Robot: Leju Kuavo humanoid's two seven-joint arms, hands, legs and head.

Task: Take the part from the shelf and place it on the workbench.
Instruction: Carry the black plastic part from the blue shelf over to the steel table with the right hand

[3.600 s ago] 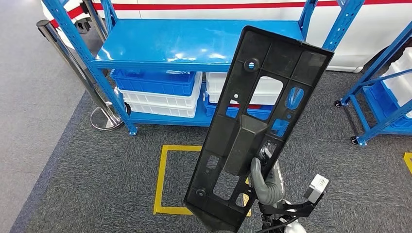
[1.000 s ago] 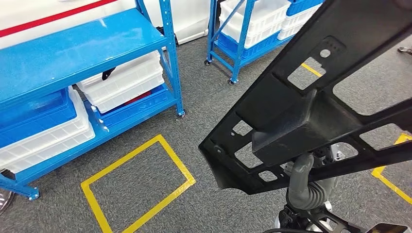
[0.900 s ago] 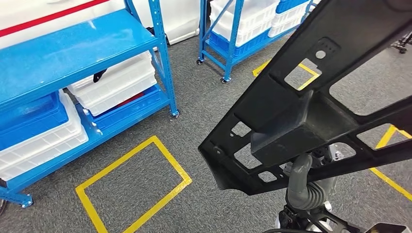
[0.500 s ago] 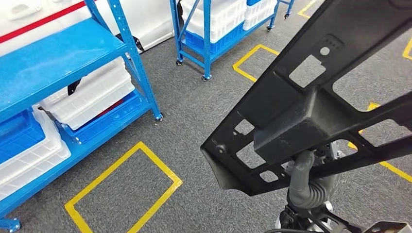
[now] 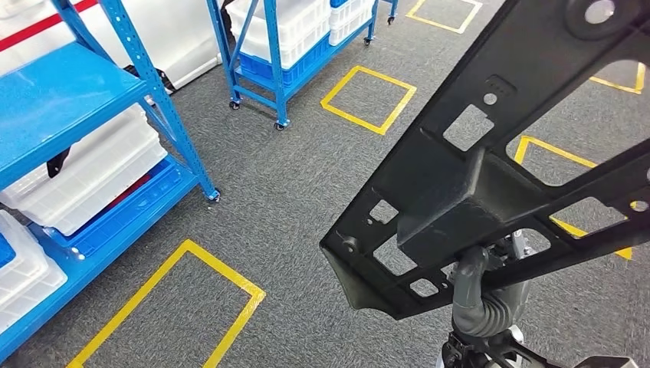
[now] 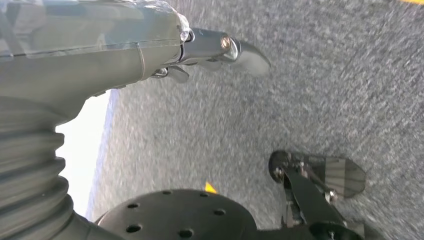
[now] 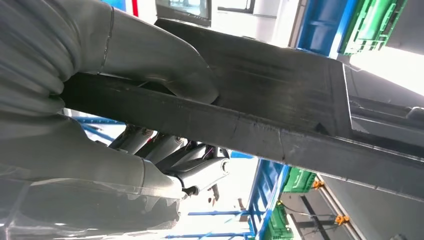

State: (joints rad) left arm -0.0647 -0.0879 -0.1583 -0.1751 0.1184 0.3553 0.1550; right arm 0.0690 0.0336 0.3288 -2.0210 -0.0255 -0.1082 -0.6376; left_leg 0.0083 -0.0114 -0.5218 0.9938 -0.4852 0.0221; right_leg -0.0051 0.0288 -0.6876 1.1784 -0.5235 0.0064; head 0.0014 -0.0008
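The part [image 5: 490,176] is a long black plastic panel with square cut-outs and a raised block in its middle. It slants across the right of the head view, over the carpet. My right hand [image 5: 475,299] grips it from below near its lower end, thumb up against the edge. The right wrist view shows the thumb and fingers of that hand [image 7: 125,55] clamped on the panel's rim [image 7: 280,100]. My left hand [image 6: 125,45] hangs over the grey carpet, holding nothing, with one fingertip [image 6: 247,52] stretched out.
A blue shelf [image 5: 69,100] with white bins [image 5: 92,176] under it stands at the left. A wheeled blue rack [image 5: 283,46] with white crates is further back. Yellow tape squares [image 5: 368,96] [image 5: 176,307] mark the grey carpet.
The whole picture has shifted: my view has turned, so the shelf has slid off to the left and more floor squares show. The part stays in my right hand, now slanted rather than upright.
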